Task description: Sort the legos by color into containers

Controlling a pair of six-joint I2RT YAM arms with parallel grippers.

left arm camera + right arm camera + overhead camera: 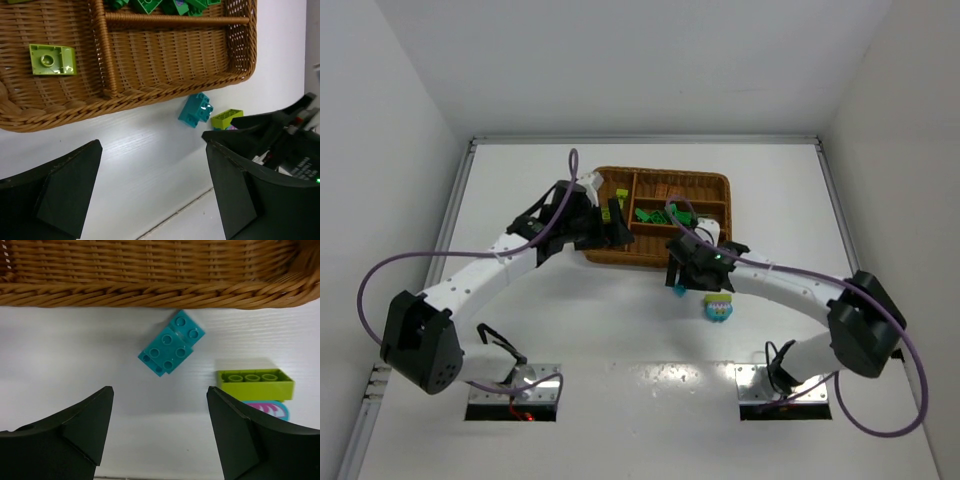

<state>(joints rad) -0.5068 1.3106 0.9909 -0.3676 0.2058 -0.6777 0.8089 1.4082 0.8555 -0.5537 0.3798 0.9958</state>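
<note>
Lying studs up on the white tabletop [60, 350], a cyan-blue brick [170, 342] sits just beside the near wall of the wicker tray [150, 287], outside every compartment. A loose lime-yellow brick [255, 382] rests near it to the right, touching a pink-and-blue piece [267, 409]. Inside the tray, a second lime-yellow brick [52, 60] occupies the wide left section, and dark green bricks [150, 5] fill a narrower compartment. The right jaws hang spread above the cyan-blue brick, gripping nothing. The left jaws stand spread at the tray's near edge, empty.
</note>
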